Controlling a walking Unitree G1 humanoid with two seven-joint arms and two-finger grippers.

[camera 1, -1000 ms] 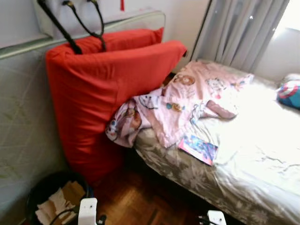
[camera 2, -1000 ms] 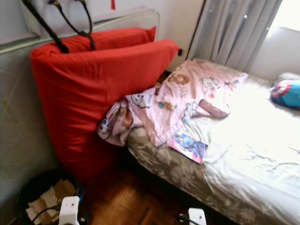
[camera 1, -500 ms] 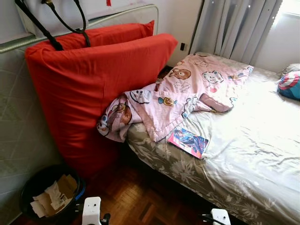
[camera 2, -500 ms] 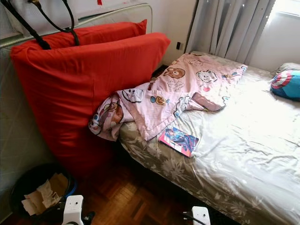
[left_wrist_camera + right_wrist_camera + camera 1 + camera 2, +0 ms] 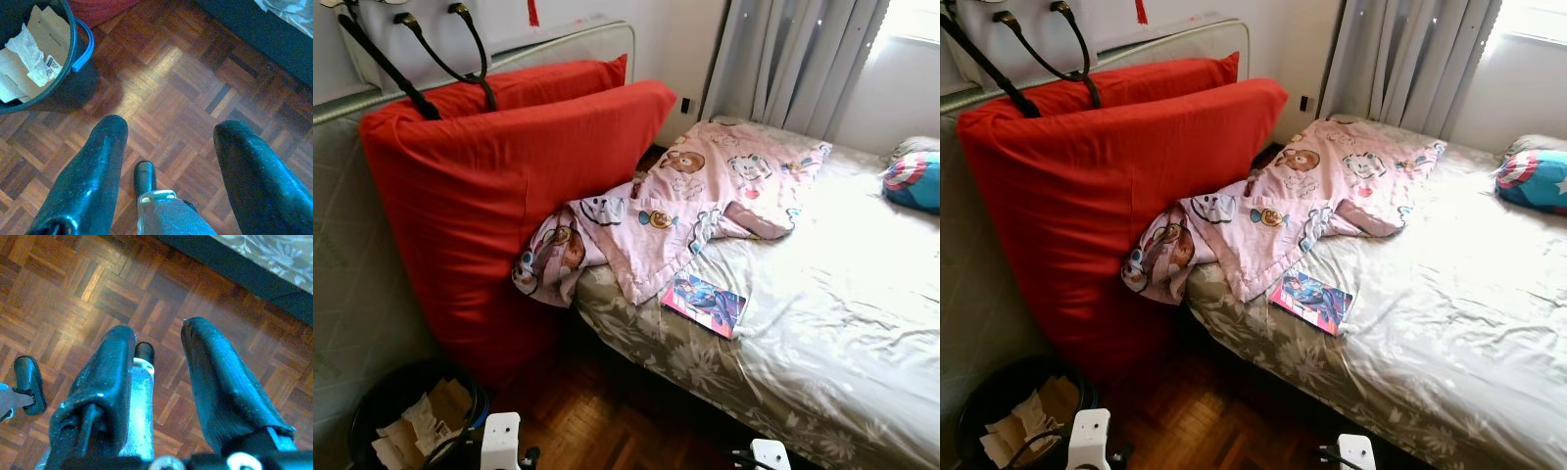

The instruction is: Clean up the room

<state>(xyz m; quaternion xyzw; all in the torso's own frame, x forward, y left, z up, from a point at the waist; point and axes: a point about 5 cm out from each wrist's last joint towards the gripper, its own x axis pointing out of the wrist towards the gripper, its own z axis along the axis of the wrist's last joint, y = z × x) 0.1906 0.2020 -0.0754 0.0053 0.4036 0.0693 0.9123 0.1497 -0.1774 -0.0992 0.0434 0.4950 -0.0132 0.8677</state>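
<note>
A pink cartoon-print blanket (image 5: 700, 201) lies crumpled across the near corner of the bed (image 5: 842, 323) and hangs off its edge. A colourful comic book (image 5: 705, 303) rests on the bed sheet just below the blanket. Two big red cushions (image 5: 499, 186) lean against the wall beside the bed. Both arms hang low at the bottom of the eye views. My left gripper (image 5: 168, 134) is open above the parquet floor, empty. My right gripper (image 5: 159, 340) is open over the floor too, holding nothing.
A black bin (image 5: 386, 416) with cardboard and paper scraps (image 5: 24, 54) stands on the floor at the left. A blue and red pillow (image 5: 913, 181) lies at the bed's far right. Grey curtains (image 5: 793, 59) hang behind. Black bag straps (image 5: 411, 54) hang over the cushions.
The camera has shifted and steadied, so the blur is gone and the scene sits slightly differently in frame. The things on the bed have not moved, but both hanging arms have shifted a little.
</note>
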